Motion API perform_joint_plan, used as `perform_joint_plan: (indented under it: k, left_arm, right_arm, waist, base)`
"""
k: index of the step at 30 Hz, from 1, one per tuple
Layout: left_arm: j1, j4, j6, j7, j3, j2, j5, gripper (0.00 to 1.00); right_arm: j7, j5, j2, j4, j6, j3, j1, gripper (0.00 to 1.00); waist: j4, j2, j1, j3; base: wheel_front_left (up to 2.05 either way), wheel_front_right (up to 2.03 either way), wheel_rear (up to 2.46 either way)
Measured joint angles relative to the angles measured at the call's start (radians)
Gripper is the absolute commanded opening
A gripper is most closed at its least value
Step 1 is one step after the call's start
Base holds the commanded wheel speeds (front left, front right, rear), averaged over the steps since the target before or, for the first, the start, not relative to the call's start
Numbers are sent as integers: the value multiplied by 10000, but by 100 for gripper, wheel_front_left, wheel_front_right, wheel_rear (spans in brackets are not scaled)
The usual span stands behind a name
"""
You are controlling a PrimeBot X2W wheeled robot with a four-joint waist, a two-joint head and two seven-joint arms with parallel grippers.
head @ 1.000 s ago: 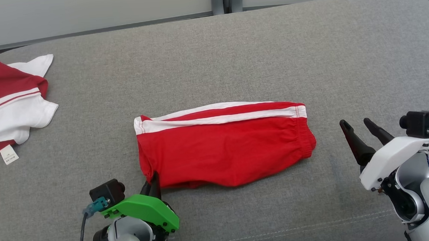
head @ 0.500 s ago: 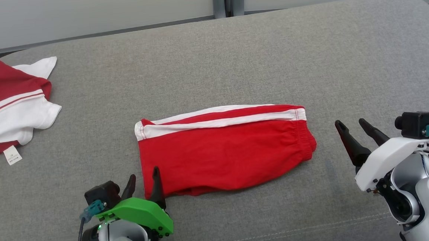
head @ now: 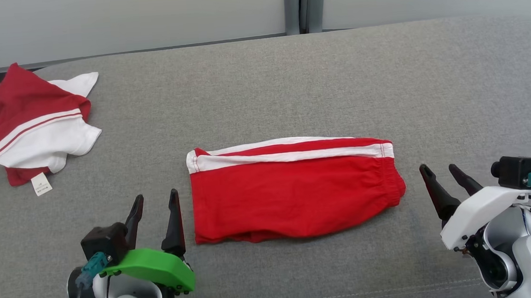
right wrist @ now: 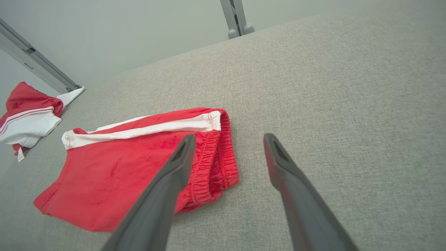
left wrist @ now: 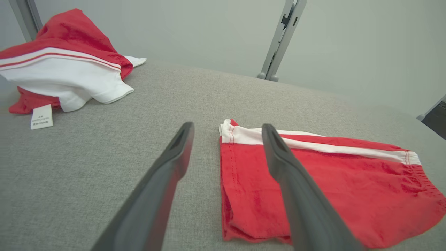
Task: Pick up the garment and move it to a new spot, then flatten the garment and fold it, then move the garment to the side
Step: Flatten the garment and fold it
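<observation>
Bare cushion (head: 288, 74) surrounds the shorts (head: 296, 198); crumpled shirt (head: 38, 126) occupies the left corner.

Head camera high, looking forward and down over the grey cushion (head: 261, 84), left wrist camera low at 7 o'clock facing 12, right wrist camera low at 4 o'clock facing 11 — all three share the red shorts (head: 296, 193).
</observation>
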Motion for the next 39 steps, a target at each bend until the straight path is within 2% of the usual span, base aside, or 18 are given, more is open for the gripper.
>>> perform_joint_plan:
  k: [8, 21, 30, 36, 37, 38, 39]
  left_arm:
    - [567, -949, 412, 13, 190, 497, 54, 100]
    - [865, -1900, 826, 90, 286, 648, 44, 100]
    - [867, -2025, 903, 134, 251, 709, 58, 100]
    - [877, -2052, 932, 171, 232, 750, 58, 100]
    - [879, -2054, 932, 176, 226, 755, 58, 100]
    - [882, -2056, 932, 176, 221, 757, 58, 100]
    - [886, -2056, 932, 176, 219, 759, 56, 100]
  right_arm:
    - [-144, -217, 293, 894, 0, -157, -94, 100]
    - [-886, -529, 523, 3482, 2, -387, -1034, 100]
    - [-1317, 86, 637, 5062, 2, -602, -1458, 100]
    - [-1444, 1024, 802, 5486, 0, -422, -1778, 100]
    - [-1448, 1116, 792, 5528, 0, -320, -1821, 87]
    - [-1455, 1202, 775, 5584, 0, -226, -1869, 87]
    - [-1457, 1313, 754, 5628, -2, -125, -1905, 55]
  waist:
    - [509, 0, 0, -137]
    - [1253, 0, 0, 122]
    - [1602, 0, 0, 234]
    - [1732, 0, 0, 245]
    - [1744, 0, 0, 242]
    - [1756, 0, 0, 241]
    - [1766, 0, 0, 239]
  base:
    - [0, 0, 0]
    - [0, 0, 0]
    - [0, 0, 0]
    - [0, 0, 0]
    - [0, 0, 0]
    - [0, 0, 0]
    - [0, 0, 0]
